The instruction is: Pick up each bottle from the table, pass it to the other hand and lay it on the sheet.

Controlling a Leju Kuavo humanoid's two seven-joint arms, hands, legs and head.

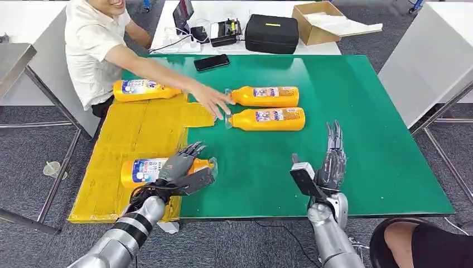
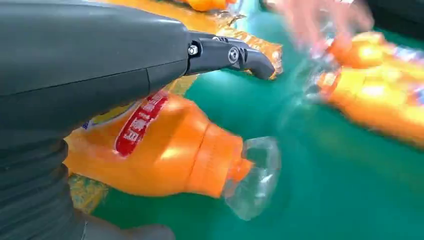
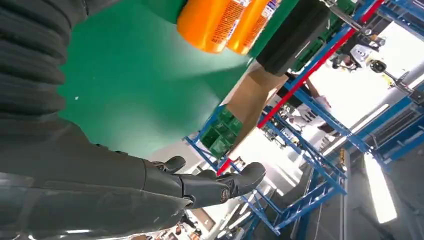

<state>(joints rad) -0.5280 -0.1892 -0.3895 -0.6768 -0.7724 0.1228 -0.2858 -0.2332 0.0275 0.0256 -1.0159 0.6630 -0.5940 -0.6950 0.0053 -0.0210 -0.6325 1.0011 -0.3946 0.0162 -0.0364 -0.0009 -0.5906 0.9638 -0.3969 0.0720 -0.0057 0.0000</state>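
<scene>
An orange bottle [image 1: 139, 170] with a clear cap lies on the yellow sheet [image 1: 139, 131], its neck reaching over the sheet's edge onto the green mat [image 1: 357, 139]. My left hand [image 1: 181, 167] hovers over it with fingers stretched out, not wrapped around it. In the left wrist view the bottle [image 2: 165, 150] lies just under the hand [image 2: 100, 55]. My right hand [image 1: 330, 164] stands open above the mat, fingers extended and holding nothing. Another bottle [image 1: 146, 89] lies at the sheet's far end. Two bottles [image 1: 268, 96] [image 1: 270, 119] lie side by side on the mat.
A person [image 1: 95, 50] at the table's far left reaches a hand [image 1: 215, 103] to the caps of the two mat bottles. A phone [image 1: 211, 62], black case [image 1: 271, 33] and cardboard box [image 1: 315, 22] lie behind. Someone's knee [image 1: 415, 243] is at the near right corner.
</scene>
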